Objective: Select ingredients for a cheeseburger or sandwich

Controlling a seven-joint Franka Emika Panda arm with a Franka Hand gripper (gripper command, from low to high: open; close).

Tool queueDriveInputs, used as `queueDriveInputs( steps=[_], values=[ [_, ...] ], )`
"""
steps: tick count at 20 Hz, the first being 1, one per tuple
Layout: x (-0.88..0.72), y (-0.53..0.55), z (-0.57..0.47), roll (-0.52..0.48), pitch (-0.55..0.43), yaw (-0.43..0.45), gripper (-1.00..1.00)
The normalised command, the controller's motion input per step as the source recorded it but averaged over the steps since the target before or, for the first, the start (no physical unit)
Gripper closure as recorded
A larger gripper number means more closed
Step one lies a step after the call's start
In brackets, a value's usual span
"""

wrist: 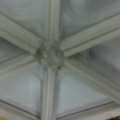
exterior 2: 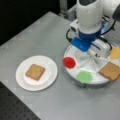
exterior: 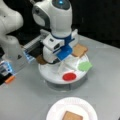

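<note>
1. The table (exterior: pixel 22 97) is grey metal and carries everything in both front views.
2. The arm (exterior 2: pixel 90 17) stands low over the white divided tray (exterior: pixel 53 75), its white body covering the tray's middle and far side.
3. The gripper is hidden under the arm's body in both front views, and the wrist view shows no fingers, so I cannot tell whether they are apart or together. The wrist view shows only the hub (wrist: pixel 50 55) where the tray's dividers meet, seen close from above.
4. The plate (exterior 2: pixel 48 72) lies on the table near the tray, to a front view's left of it.
5. One bread square (exterior 2: pixel 35 71) lies flat in the plate's middle, with nothing on top of it.
6. A second bread square (exterior 2: pixel 110 71) sits in a tray section at a front view's right.
7. The lettuce (exterior 2: pixel 84 76) lies in a near section of the tray.
8. The red disc (exterior 2: pixel 69 62) lies in the section beside the lettuce.
9. The cheese (exterior 2: pixel 115 52) shows beyond the second bread square, part hidden by the arm.
10. The patty (exterior: pixel 41 60) peeks out brown at the tray's edge, on a front view's left, mostly hidden by the arm.
</note>
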Motion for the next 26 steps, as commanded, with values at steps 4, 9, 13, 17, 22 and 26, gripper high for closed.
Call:
queueDriveInputs(
  steps=[4,9,13,17,22,26],
  values=[
    [-0.25,0.1,-0.17,-0.046,-0.239,-0.017,-1.0],
    [-0.22,0.13,-0.16,-0.035,-0.231,-0.024,-1.0],
    [-0.2,0.12,-0.17,-0.023,-0.213,-0.023,-1.0],
    [-0.16,0.08,-0.16,-0.019,-0.191,-0.026,-1.0],
    [-0.12,0.05,-0.13,-0.014,-0.169,-0.019,-1.0],
    [-0.11,0.05,-0.11,-0.012,-0.147,-0.016,-1.0]
  ],
)
